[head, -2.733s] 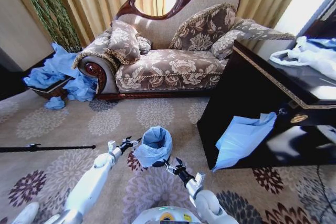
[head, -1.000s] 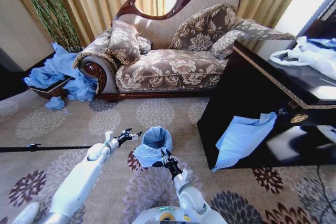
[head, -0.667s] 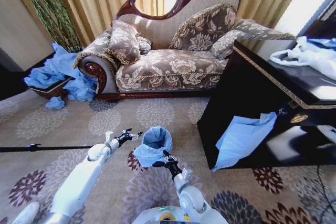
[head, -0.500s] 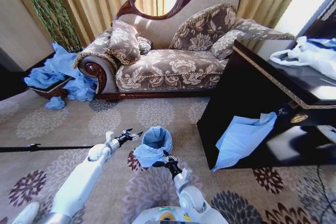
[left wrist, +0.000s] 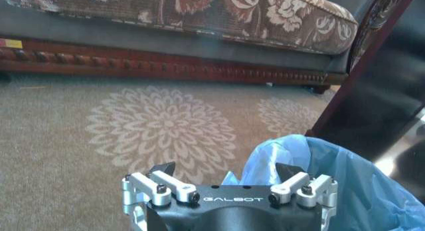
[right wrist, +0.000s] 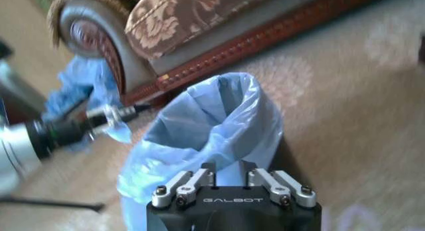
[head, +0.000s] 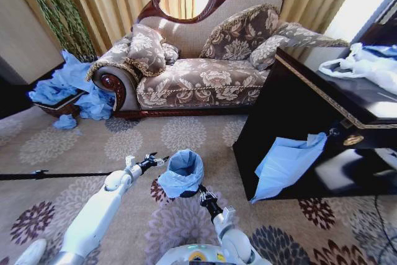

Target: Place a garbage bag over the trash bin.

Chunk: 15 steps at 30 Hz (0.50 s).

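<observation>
Change: the right gripper [head: 200, 188] has drawn back a little toward the robot since half a second ago, its arm sitting lower in the head view; the left gripper [head: 153, 160], bag and bin look unmoved.
Garbage bag: the garbage bag [head: 182, 172], light blue and wrinkly, is draped over the trash bin [head: 188, 193], mouth open upward, folds hanging down the sides; only a dark strip of the bin shows at the base.
Place: bin and bag stand on the flowered carpet [head: 124, 144], in front of the sofa [head: 198, 60] and well left of the dark cabinet [head: 298, 103].
Right jaws: pressed nearly together in the right wrist view, at the bag's near edge [right wrist: 219, 126]; whether they pinch the plastic I cannot tell.
Left jaws: spread wide and holding nothing, just beside the bag's left rim [left wrist: 312, 161], not touching it.
Around: more blue plastic [head: 74, 88] is heaped by the sofa's left end.
</observation>
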Motion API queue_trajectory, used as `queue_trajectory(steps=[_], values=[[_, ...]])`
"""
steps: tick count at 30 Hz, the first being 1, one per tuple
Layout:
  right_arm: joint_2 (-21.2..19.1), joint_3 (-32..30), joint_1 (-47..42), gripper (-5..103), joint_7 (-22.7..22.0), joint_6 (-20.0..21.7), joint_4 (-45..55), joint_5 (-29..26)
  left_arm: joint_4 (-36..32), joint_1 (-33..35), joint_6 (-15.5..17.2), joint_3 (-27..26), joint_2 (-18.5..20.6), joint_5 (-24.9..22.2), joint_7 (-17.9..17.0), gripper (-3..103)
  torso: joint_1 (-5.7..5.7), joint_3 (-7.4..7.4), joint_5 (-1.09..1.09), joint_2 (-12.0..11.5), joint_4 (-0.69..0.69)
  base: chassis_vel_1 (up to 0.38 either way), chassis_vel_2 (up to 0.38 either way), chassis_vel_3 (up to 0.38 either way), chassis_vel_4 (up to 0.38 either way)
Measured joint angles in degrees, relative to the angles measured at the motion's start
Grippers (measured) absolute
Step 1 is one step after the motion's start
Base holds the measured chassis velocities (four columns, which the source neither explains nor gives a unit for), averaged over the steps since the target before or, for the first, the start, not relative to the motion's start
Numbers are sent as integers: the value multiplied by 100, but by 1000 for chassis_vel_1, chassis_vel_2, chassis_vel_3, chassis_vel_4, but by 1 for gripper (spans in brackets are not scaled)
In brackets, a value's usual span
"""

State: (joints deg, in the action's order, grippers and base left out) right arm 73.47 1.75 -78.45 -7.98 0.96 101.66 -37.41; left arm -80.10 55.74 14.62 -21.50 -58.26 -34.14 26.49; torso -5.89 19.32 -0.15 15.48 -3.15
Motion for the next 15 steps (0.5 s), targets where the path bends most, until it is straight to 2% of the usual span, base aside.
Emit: queue_trajectory(steps=[1,3,4,7,9,12,13,15], values=[[72,-10,22,27,9,47,22,-358,13,-8,-1,1,3,3,1,100,0,0,0,0,0,0,0,0,0],[156,-35,76,37,23,98,10,-631,26,-12,-3,2,7,5,3,100,0,0,0,0,0,0,0,0,0],[156,-35,76,37,23,98,10,-631,26,-12,-3,2,7,5,3,100,0,0,0,0,0,0,0,0,0],[183,-47,110,54,80,142,-116,-675,19,-4,-13,0,24,-12,7,100,0,0,0,0,0,0,0,0,0],[180,-48,110,54,88,145,-133,-671,19,-4,-14,-1,28,-18,8,100,0,0,0,0,0,0,0,0,0],[110,-123,48,76,143,191,-171,-634,32,-12,-29,-2,46,-32,26,100,0,0,0,0,0,0,0,0,0],[110,-123,48,76,143,191,-171,-634,32,-12,-29,-2,46,-32,26,100,0,0,0,0,0,0,0,0,0],[142,-179,66,86,147,230,-224,-774,48,-25,-42,6,41,-32,36,100,0,0,0,0,0,0,0,0,0]])
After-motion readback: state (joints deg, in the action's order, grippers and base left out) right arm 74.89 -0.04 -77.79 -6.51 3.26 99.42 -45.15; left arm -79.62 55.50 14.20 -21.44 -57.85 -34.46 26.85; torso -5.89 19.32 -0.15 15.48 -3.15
